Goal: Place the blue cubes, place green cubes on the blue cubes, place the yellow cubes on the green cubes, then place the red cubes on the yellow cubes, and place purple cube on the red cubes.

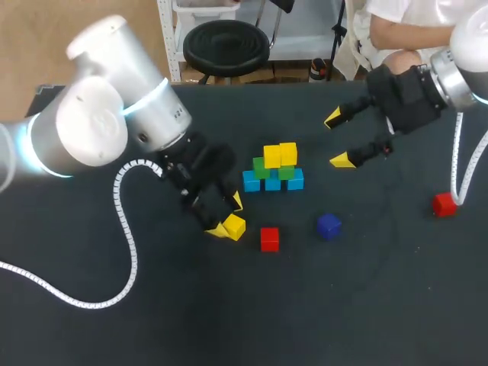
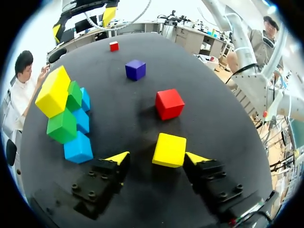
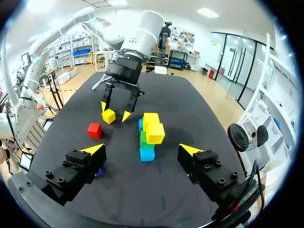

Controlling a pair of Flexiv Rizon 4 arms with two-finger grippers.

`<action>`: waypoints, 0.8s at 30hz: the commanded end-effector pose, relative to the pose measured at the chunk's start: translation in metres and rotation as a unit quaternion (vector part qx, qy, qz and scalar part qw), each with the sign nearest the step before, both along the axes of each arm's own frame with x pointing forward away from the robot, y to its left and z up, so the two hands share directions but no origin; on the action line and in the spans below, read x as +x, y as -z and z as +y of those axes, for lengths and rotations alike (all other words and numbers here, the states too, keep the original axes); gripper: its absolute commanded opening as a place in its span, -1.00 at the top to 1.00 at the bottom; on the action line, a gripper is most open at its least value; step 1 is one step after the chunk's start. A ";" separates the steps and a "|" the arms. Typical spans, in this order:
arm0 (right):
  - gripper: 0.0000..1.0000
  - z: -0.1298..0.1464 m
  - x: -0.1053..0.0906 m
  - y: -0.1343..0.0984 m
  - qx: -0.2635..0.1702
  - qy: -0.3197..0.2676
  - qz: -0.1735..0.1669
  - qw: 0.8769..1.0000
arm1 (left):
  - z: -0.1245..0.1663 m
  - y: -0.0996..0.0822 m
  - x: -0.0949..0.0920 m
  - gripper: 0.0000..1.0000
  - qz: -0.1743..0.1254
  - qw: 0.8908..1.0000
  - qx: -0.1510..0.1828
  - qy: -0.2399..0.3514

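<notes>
Yellow layer under way: left gripper (image 2: 156, 157), fingers spread, straddles loose yellow cube (image 2: 169, 149); clamping likely comes next, then lifting to the stack (image 2: 66, 118); right gripper (image 3: 141, 149) gapes empty.

Black table (image 1: 343, 305), cube stack (image 1: 273, 169), loose cubes (image 1: 269, 239)

Stack (image 1: 273, 169) at the middle of the table (image 1: 343, 305): three cubes in the bottom row, two on those, two on top. Nearer the robot and left of the stack, lone cube (image 1: 235, 226) sits on the table between the fingers of the left gripper (image 1: 227, 216); contact unclear, possibly one side only. Just right of it, second cube (image 1: 269, 239). Further right, third cube (image 1: 329, 226). Fourth cube (image 1: 444, 204) lies well apart, by the right edge. Right gripper (image 1: 338, 139) is right of the stack, on the far side.
</notes>
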State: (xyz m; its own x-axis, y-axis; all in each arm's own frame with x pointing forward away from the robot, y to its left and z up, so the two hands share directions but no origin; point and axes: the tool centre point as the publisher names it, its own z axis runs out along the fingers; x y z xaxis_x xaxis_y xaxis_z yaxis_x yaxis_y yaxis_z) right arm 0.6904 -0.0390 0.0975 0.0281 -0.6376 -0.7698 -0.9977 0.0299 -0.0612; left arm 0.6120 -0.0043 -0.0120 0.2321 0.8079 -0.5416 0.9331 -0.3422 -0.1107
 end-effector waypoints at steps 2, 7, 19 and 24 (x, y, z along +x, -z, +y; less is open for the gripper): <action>-1.00 0.000 0.000 0.000 0.001 0.000 -0.001 1.000 | 0.000 0.001 -0.002 1.00 -0.010 1.000 -0.005 -0.012; -1.00 0.000 0.000 0.000 0.001 0.000 -0.001 1.000 | 0.007 -0.003 0.000 1.00 -0.033 0.997 0.001 -0.069; -1.00 0.000 0.000 0.000 0.001 0.000 -0.001 1.000 | 0.046 -0.005 -0.001 1.00 -0.065 0.972 0.037 -0.221; -1.00 0.000 0.000 0.000 0.001 0.000 -0.001 1.000 | 0.065 -0.018 -0.003 1.00 -0.098 0.956 0.059 -0.268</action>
